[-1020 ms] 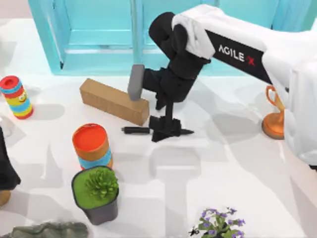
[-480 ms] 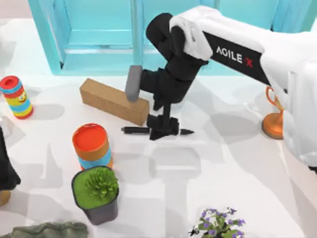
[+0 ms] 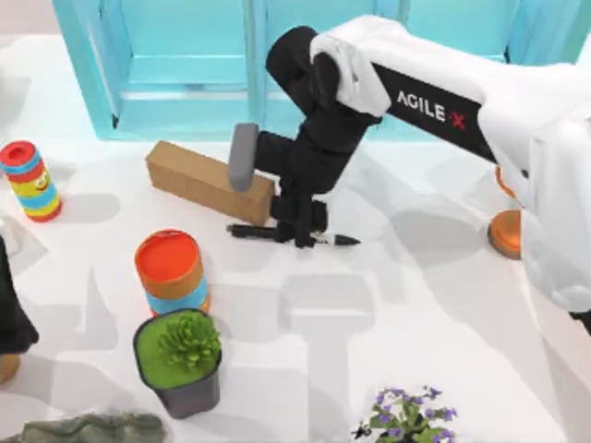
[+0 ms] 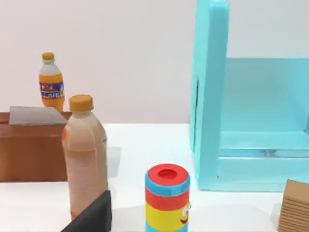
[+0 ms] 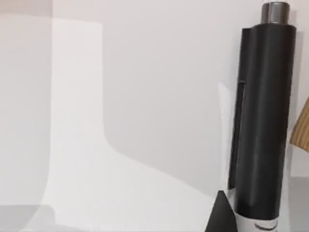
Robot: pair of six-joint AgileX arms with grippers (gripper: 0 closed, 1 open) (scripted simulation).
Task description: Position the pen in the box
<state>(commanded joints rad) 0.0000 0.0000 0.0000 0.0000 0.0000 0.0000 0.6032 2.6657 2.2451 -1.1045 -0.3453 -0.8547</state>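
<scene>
Our right gripper (image 3: 303,231) sits low over the pen (image 3: 334,239); we cannot tell its finger state. The pen looks light, stiff and slick, so we'd grip mid-barrel.

table (image 3: 416,305) | white | pen (image 3: 249,232), tan block (image 3: 199,180), cans, plants

Pen (image 3: 332,240): middle section hidden beneath the right gripper (image 3: 300,229), whose finger state cannot be told. In the right wrist view the pen (image 5: 263,121) is cut off at the frame edge. Left arm (image 3: 11,314): cropped at the left edge. Trophy (image 3: 506,231), right: top hidden by the right arm. Tan block (image 4: 294,205): cropped in the left wrist view.
</scene>
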